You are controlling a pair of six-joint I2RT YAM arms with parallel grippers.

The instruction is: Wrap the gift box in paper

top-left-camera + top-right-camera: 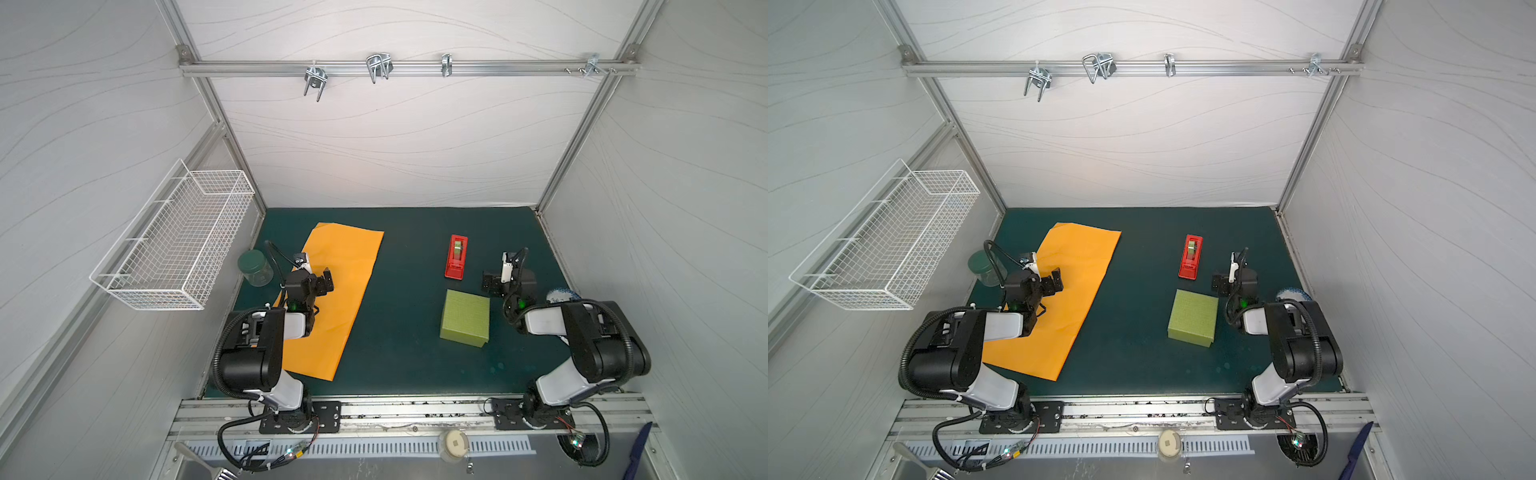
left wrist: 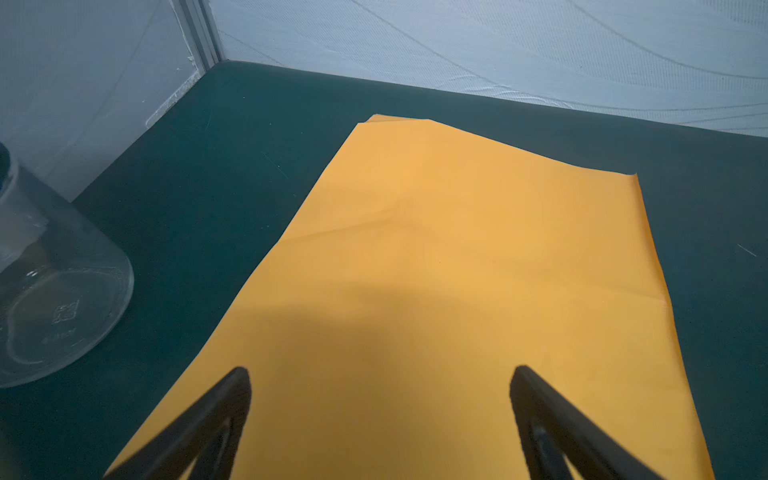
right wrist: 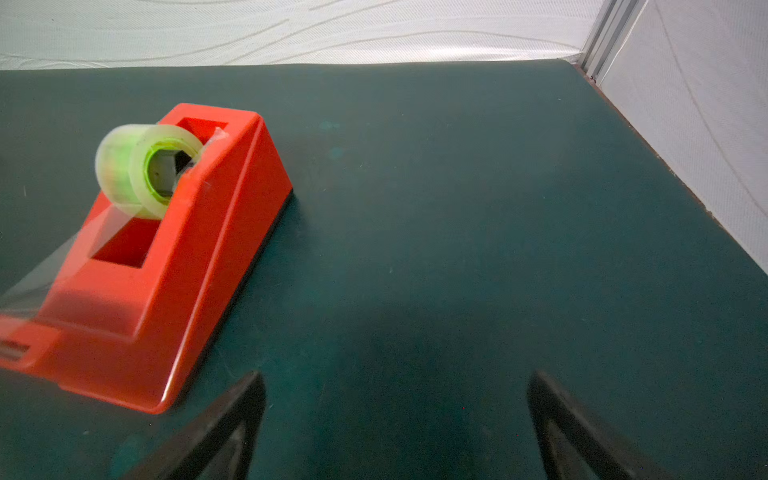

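The paper (image 1: 349, 286) (image 1: 1077, 286) is a large orange sheet lying flat on the left half of the green mat, with faint creases. My left gripper (image 1: 316, 271) (image 1: 1044, 271) hovers over its left part, open and empty; in the left wrist view the paper (image 2: 457, 257) fills the space under the left gripper (image 2: 380, 372). The gift box (image 1: 465, 318) (image 1: 1192, 318), olive green and low, sits on the mat right of centre. Just behind and right of it is my right gripper (image 1: 500, 271) (image 1: 1227, 271) (image 3: 395, 378), open over bare mat.
A red tape dispenser (image 1: 456, 257) (image 1: 1191, 257) (image 3: 166, 270) stands behind the box, left of the right gripper. A clear jar with a green lid (image 1: 255, 268) (image 1: 984, 268) (image 2: 50, 291) stands by the left wall. A white wire basket (image 1: 174, 245) hangs on that wall.
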